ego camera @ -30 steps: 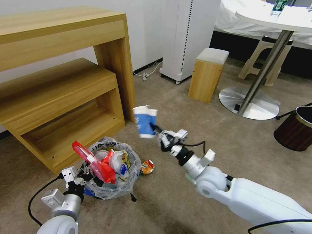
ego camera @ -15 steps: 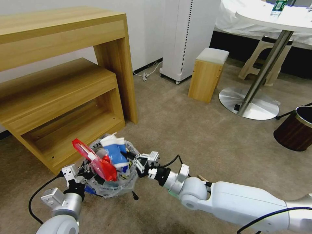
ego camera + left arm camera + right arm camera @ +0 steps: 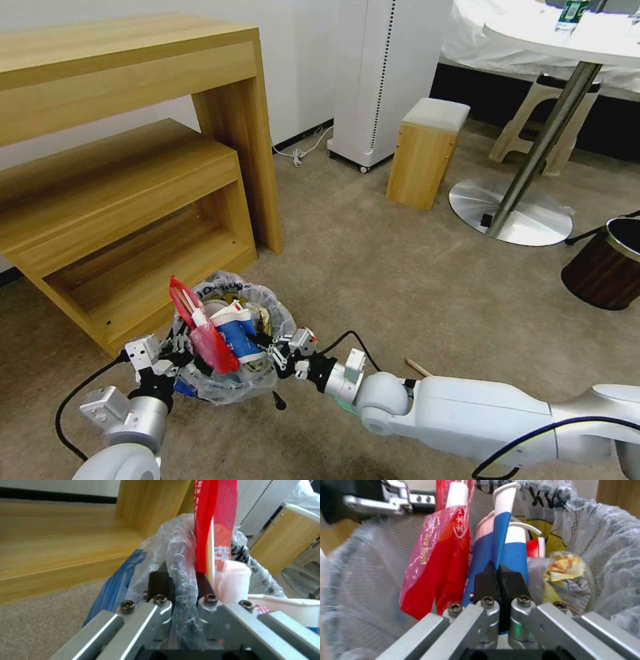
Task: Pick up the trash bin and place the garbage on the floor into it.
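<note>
**Paper cup over the bin, not yet let go — risks at the rim**

Nearest, low left: left gripper [image 3: 175, 352] at the near-left rim of the trash bin [image 3: 230, 390]. In the left wrist view its fingers [image 3: 159, 581] pinch the rim and the bunched clear bag between them. Bin looks to be carried on that one grip, just above the beige floor [image 3: 413, 280], in front of the wooden shelf unit [image 3: 133, 193].

Just right of it: right gripper [image 3: 273, 347] at the bin's right rim, arm reaching in from the right. Fingers [image 3: 486, 578] pressed together on the lower edge of the blue-white paper cup, which stands upright among the contents.

In the bin: tall red packet [image 3: 200, 327] leaning out over the left rim, crumpled wrapper [image 3: 565, 580] lower down, yellow face on the liner.

Farther right on the carpet: wooden stick [image 3: 418, 367] beside the right arm, still to collect.

Risks, as I judge them:
- Bin is crowded; paper cup sits high and may topple out on release.
- Withdrawing the right gripper could snag the liner or drag the red packet over the edge.
- The one-point rim grip may slip or tilt the bin if the right arm pushes down.
- Stick lies close under the arm; a sweep could knock it away.
</note>
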`<state>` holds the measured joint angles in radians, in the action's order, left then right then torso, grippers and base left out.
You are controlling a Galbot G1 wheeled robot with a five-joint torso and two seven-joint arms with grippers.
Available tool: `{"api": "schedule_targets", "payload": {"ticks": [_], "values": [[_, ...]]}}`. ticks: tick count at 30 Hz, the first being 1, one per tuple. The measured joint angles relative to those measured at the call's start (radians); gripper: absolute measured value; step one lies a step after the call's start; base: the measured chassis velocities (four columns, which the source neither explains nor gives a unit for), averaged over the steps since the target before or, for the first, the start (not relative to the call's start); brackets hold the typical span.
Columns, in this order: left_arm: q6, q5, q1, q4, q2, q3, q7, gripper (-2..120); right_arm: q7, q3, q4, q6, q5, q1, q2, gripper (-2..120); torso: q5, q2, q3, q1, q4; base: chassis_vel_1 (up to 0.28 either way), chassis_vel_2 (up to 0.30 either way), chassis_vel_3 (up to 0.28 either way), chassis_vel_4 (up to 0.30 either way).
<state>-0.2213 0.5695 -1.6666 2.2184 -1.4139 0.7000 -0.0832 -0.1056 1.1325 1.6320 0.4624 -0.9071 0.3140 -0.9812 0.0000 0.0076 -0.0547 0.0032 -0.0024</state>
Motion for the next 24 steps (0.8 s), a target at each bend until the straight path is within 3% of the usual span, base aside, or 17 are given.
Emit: {"api": "schedule_targets", "payload": {"ticks": [6,21,24], "values": [[0.001,0.001,0.0,-0.006,0.006,0.006,0.001,3,-0.013,0.005,0.015,-0.004,0.01,-0.006,-0.001,0,0.0,0.0,0.0,0.0,0.0,0.0,0.0,0.0,0.0],[-0.003,0.027,0.026,-0.056,0.017,0.019,-0.011,3,0.017,-0.03,0.099,0.004,0.01,0.008,0.047,54,0.0,0.0,0.0,0.0,0.0,0.0,0.0,0.0,0.0],[-0.004,0.027,0.022,-0.057,0.016,0.02,-0.012,3,0.008,-0.081,0.103,0.004,0.016,0.045,0.051,69,0.0001,0.0,0.0,0.0,0.0,0.0,0.0,0.0,0.0]]}}
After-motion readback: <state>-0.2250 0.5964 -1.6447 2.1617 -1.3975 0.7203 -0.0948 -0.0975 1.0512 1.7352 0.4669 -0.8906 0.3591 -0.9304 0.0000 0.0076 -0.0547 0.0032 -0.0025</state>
